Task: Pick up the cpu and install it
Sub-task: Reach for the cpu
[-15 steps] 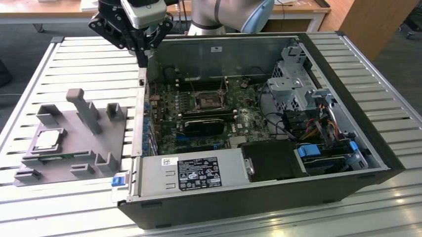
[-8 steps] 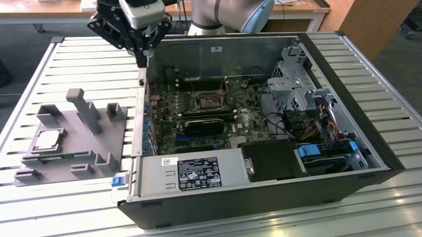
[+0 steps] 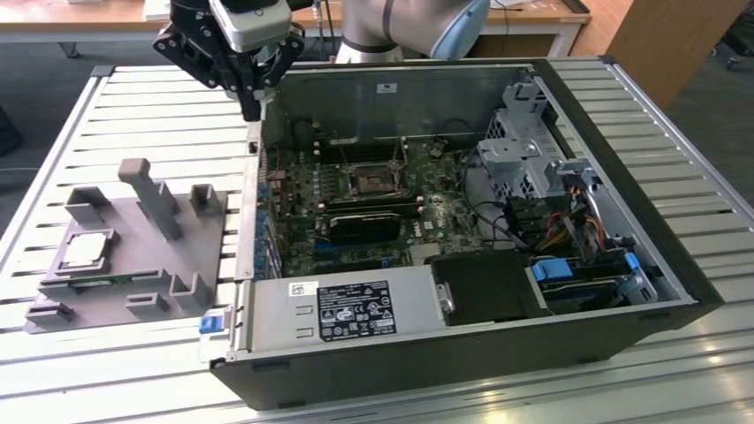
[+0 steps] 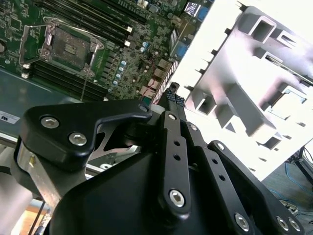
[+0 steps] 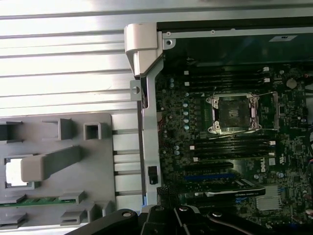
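Observation:
The cpu (image 3: 87, 250), a flat silver square, lies in a recess of the grey fixture block (image 3: 130, 265) at the exterior view's left, outside the case. In the first wrist view the cpu (image 5: 13, 174) is a bright square partly behind a grey post. The black socket (image 3: 377, 179) with its metal frame sits on the green motherboard inside the open case; it also appears in both wrist views as the socket (image 5: 234, 113) and socket (image 4: 68, 46). My gripper (image 3: 250, 108) hangs above the case's wall nearest the fixture, shut and holding nothing, its tip (image 4: 172, 95) between fixture and board.
The open computer case (image 3: 613, 177) lies on a slatted metal table (image 3: 141, 106). Inside are a power supply (image 3: 342, 309), drive cage (image 3: 524, 146) and cable bundles (image 3: 566, 230). A tall grey post rises from the fixture. A wooden desk stands behind.

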`<act>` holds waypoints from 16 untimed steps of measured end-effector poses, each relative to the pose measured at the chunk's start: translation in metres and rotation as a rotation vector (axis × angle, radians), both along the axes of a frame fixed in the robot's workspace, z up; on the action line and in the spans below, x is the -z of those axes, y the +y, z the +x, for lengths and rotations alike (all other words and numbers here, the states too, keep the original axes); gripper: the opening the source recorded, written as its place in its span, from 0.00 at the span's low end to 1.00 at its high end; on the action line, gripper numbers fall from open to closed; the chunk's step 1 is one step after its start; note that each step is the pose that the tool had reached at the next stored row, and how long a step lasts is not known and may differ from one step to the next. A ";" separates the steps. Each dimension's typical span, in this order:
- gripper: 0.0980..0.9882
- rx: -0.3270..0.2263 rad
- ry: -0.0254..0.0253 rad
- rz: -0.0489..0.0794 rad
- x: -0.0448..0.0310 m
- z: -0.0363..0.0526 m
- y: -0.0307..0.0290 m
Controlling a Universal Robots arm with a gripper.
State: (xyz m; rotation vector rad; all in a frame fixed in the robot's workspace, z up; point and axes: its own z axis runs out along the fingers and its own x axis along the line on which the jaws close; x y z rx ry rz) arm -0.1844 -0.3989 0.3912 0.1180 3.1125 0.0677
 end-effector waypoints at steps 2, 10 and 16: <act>0.01 0.000 0.0000 0.000 0.0000 -0.0005 0.0000; 0.01 0.000 0.0000 0.000 0.0001 -0.0026 0.0000; 0.01 0.000 0.0000 0.000 0.0003 -0.0042 0.0000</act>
